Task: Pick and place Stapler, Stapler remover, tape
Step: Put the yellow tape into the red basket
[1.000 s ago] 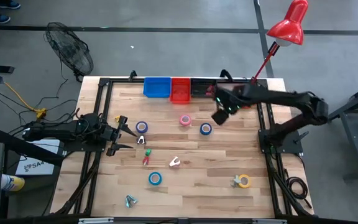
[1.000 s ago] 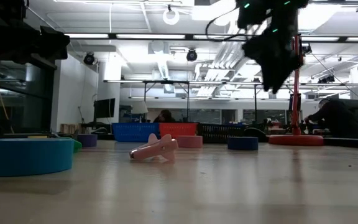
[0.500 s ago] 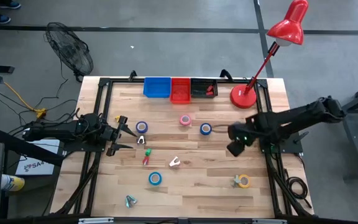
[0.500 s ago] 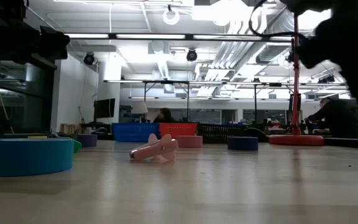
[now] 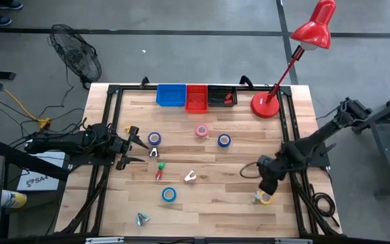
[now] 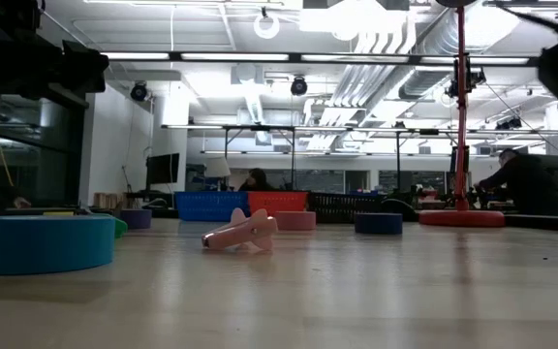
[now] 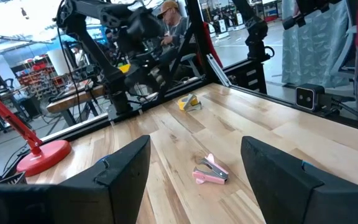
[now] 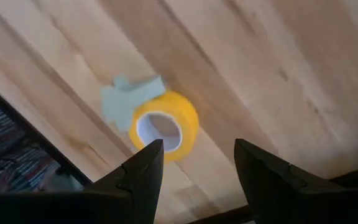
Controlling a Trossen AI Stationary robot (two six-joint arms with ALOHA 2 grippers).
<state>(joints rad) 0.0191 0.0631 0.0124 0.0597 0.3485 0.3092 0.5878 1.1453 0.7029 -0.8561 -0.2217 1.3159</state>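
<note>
— Where are your grippers?

— My right gripper [image 5: 265, 187] is over the near right part of the table [image 5: 229, 169], just above the yellow tape [image 5: 267, 197]. Through my right wrist camera I look down past my fingers [image 8: 143, 174], which stand apart with nothing between them, and the yellow tape [image 8: 164, 126] lies flat on the wood below, a pale green piece touching its side. I am not touching it.

— And the left?

— My left gripper [image 5: 138, 146] waits at the left side of the table, fingers [image 7: 124, 171] spread and empty. Past them I see the pink remover [image 7: 211, 173] lying on the boards, and the yellow tape [image 7: 189, 103] farther off beneath my right arm.

— Where is the rest?

— A blue tape [image 5: 154, 138] lies just beside my left gripper, a pink tape [image 5: 202, 131] and another blue tape [image 5: 224, 140] toward the middle, and a third blue tape [image 5: 169, 194] nearer the front edge. The pink remover [image 5: 190, 177] sits near the centre. A small red and green piece [image 5: 159, 170] lies left of it; I cannot tell what that is. At the far edge stand a blue bin [image 5: 171, 95], a red bin [image 5: 196, 97] and a black bin [image 5: 221, 95] side by side, with a red lamp [image 5: 266, 106] to their right.
</note>
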